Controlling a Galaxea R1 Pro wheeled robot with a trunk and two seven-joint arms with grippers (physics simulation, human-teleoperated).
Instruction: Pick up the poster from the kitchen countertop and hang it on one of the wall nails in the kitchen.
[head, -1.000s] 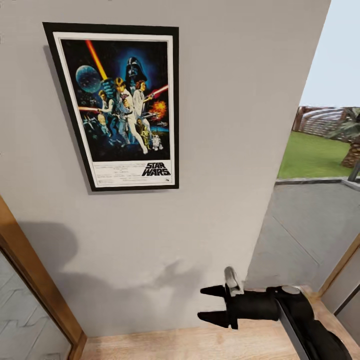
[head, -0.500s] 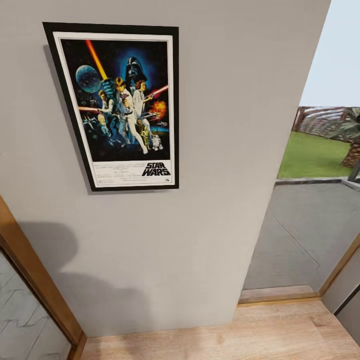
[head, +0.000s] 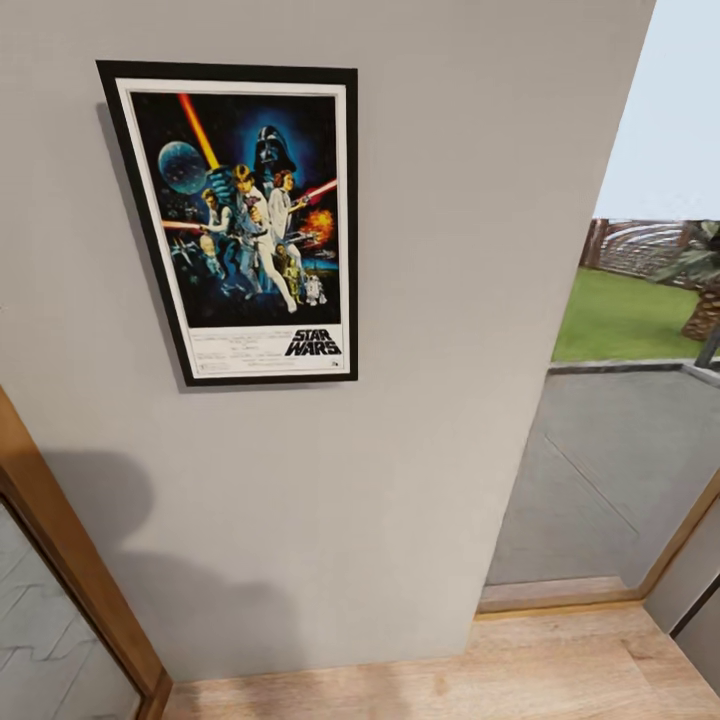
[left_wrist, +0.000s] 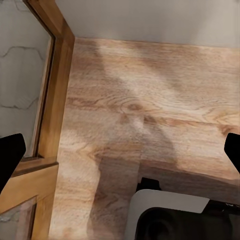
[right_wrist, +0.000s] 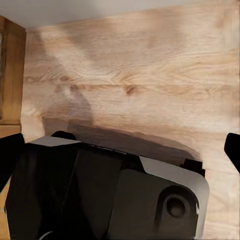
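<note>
At my far left a wooden door frame (head: 60, 560) is edging the plain grey wall (head: 440, 300). On that wall the poster (head: 245, 220) is hanging flat: thin black frame, white border, glossy blue-black artwork. The nail is hidden, so I am judging the hanging step done. Both my left gripper (left_wrist: 120, 152) and right gripper (right_wrist: 120, 152) are pointing down at grained wooden floor (right_wrist: 150, 75), fingers spread wide, holding nothing. Next, I am only needing to keep clear.
</note>
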